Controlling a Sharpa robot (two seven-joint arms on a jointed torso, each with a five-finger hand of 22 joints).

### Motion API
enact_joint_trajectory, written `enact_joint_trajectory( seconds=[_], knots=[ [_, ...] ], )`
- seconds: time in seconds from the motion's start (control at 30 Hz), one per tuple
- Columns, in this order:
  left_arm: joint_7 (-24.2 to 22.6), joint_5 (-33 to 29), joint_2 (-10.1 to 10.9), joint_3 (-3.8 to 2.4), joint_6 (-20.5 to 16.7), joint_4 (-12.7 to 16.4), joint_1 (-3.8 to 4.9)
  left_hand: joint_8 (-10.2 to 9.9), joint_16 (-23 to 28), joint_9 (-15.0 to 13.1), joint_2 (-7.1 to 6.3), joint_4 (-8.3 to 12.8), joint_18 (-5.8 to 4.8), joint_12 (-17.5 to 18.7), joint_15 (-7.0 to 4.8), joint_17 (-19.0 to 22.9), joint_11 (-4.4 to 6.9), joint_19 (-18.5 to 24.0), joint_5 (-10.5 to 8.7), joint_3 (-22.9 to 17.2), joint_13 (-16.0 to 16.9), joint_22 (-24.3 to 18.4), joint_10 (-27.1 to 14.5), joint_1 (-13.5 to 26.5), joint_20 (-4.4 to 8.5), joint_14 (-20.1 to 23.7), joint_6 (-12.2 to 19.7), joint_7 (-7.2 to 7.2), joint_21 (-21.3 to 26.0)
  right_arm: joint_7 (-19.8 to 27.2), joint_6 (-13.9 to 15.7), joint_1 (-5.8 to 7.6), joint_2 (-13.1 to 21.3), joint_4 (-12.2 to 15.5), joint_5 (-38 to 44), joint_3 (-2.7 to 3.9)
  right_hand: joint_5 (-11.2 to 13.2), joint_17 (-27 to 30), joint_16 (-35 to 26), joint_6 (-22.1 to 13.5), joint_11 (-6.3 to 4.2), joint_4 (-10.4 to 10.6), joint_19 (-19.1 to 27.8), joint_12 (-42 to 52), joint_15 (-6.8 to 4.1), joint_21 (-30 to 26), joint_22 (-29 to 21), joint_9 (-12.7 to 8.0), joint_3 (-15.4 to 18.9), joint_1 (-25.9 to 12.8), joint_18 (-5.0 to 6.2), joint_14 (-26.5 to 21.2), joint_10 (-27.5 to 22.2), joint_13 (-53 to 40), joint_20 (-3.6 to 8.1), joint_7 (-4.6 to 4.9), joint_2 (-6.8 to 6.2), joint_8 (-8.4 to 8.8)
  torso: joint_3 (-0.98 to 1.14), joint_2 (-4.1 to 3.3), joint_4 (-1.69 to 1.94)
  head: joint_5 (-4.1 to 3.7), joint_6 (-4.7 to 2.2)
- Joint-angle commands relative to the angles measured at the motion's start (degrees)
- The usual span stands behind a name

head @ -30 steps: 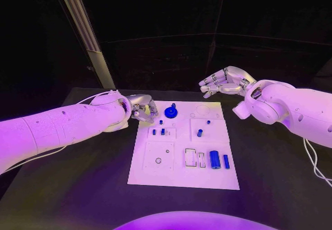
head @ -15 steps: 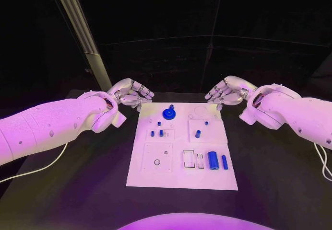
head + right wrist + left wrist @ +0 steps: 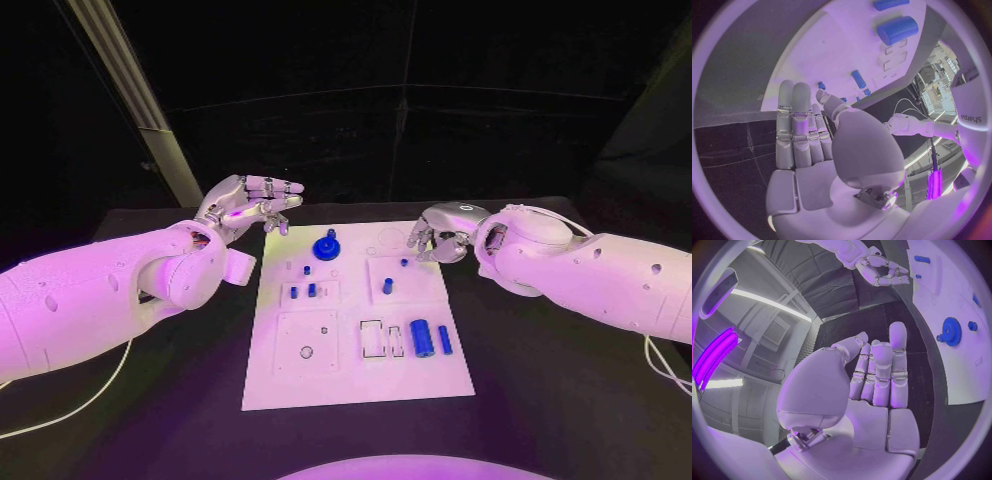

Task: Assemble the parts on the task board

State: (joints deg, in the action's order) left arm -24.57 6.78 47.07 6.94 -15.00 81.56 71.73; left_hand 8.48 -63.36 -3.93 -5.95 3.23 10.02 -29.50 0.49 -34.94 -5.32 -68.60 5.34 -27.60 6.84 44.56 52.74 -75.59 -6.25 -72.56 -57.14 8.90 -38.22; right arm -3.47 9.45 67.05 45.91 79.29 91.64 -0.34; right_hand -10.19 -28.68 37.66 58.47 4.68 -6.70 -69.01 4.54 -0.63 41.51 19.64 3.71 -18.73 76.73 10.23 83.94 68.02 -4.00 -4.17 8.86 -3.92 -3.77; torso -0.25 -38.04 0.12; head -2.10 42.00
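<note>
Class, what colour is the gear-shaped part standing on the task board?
Blue; the gear-shaped part shows best in the left wrist view.

The black table (image 3: pixel 562 380) carries one thing directly — the white task board (image 3: pixel 346 375), lying flat mid-table.

task board (image 3: pixel 346 340): white, flat, table centre | blue gear (image 3: pixel 326 247): 12 o'clock end | blue cylinder (image 3: pixel 421 338): lying, 4 o'clock
</note>
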Motion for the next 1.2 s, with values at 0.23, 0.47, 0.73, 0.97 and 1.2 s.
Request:
enact_joint_trajectory(
  seconds=[0.23, 0.47, 0.73, 0.97, 1.2],
  knots=[
    [-3.08, -3.77, 0.46, 0.01, 1.45, 0.37, -0.08, 0.17, 0.69, 0.07, -0.11, -0.51, 0.47, -0.39, 0.11, 0.97, -0.08, 0.69, 0.11, 0.38, -0.23, -0.30, 0.29, 0.92, -0.11, 0.78, 0.01, 0.11, 0.63, -1.94, 0.37, -1.03, -0.98, 0.11, 8.91, 0.04, 0.82, -20.28, 21.33, -1.52, 1.10, -0.21, 1.96, -0.43, 1.12, 5.10, 3.52, 0.12, -3.53, -1.18, 0.24, 2.33, -3.92, 0.37, -1.15, 0.80, -1.22, -0.03, 0.04, -0.15, 0.20, -0.24, -0.25],
    [-2.95, -3.81, 0.51, 0.01, 1.68, 0.22, -0.14, 0.17, 0.90, 0.07, -0.12, -0.53, 0.47, -0.39, 0.12, 1.36, -0.09, 0.73, 0.12, 0.45, -0.26, -0.36, 0.24, 0.95, -0.12, 0.96, 0.05, 0.11, 0.72, -0.80, -0.22, -1.57, -1.66, 0.09, 8.49, 0.04, 0.88, -24.82, 26.00, -1.05, 1.15, -0.56, 2.55, -0.24, 1.13, 7.13, 4.89, 0.18, -5.30, -0.86, 0.26, 2.27, -3.35, 0.38, -1.27, 0.94, -1.11, -0.14, -0.06, -0.18, 0.06, 0.28, 0.14],
    [-2.70, -3.81, 0.34, 0.02, 1.87, -0.05, -0.16, 0.17, 1.23, 0.07, -0.12, -0.53, 0.47, -0.40, 0.14, 1.94, -0.11, 0.82, 0.14, 0.54, -0.31, -0.46, 0.18, 0.94, -0.14, 1.27, 0.07, 0.13, 0.89, -0.16, -0.58, -1.75, -2.19, -0.06, 7.88, 0.05, 1.02, -27.28, 28.64, -0.70, 1.21, -0.55, 3.12, -0.24, 1.17, 8.63, 5.91, 0.18, -6.51, -1.06, 0.26, 2.13, -3.00, 0.39, -1.45, 1.07, -1.11, -0.13, -0.04, -0.14, 0.04, 0.32, 0.56],
    [-2.41, -3.81, 0.26, 0.02, 2.08, -0.14, -0.17, 0.17, 1.44, 0.07, -0.12, -0.54, 0.47, -0.41, 0.15, 2.30, -0.12, 0.86, 0.14, 0.59, -0.33, -0.51, 0.16, 0.94, -0.15, 1.44, 0.09, 0.14, 0.98, 0.02, -0.97, -1.78, -2.85, -0.61, 7.48, 0.05, 1.13, -28.25, 29.74, -0.54, 1.25, -0.51, 3.42, -0.27, 1.19, 9.36, 6.41, 0.18, -7.23, -1.08, 0.27, 2.05, -2.85, 0.39, -1.55, 1.14, -0.92, -0.12, -0.06, -0.12, 0.11, 0.50, 0.86],
    [-2.09, -3.81, 0.25, 0.02, 2.41, -0.14, -0.17, 0.17, 1.56, 0.08, -0.13, -0.53, 0.47, -0.44, 0.16, 2.51, -0.12, 0.90, 0.14, 0.63, -0.34, -0.56, 0.17, 0.93, -0.16, 1.56, 0.11, 0.15, 1.05, 0.18, -1.80, -1.88, -3.43, -1.26, 7.13, 0.05, 1.28, -29.21, 30.77, -0.22, 1.22, -0.51, 3.70, -0.21, 1.18, 10.07, 6.88, 0.20, -7.97, -1.02, 0.29, 2.00, -2.52, 0.37, -1.63, 1.20, -0.74, -0.17, -0.08, -0.08, 0.09, 0.59, 0.98]
  ],
)
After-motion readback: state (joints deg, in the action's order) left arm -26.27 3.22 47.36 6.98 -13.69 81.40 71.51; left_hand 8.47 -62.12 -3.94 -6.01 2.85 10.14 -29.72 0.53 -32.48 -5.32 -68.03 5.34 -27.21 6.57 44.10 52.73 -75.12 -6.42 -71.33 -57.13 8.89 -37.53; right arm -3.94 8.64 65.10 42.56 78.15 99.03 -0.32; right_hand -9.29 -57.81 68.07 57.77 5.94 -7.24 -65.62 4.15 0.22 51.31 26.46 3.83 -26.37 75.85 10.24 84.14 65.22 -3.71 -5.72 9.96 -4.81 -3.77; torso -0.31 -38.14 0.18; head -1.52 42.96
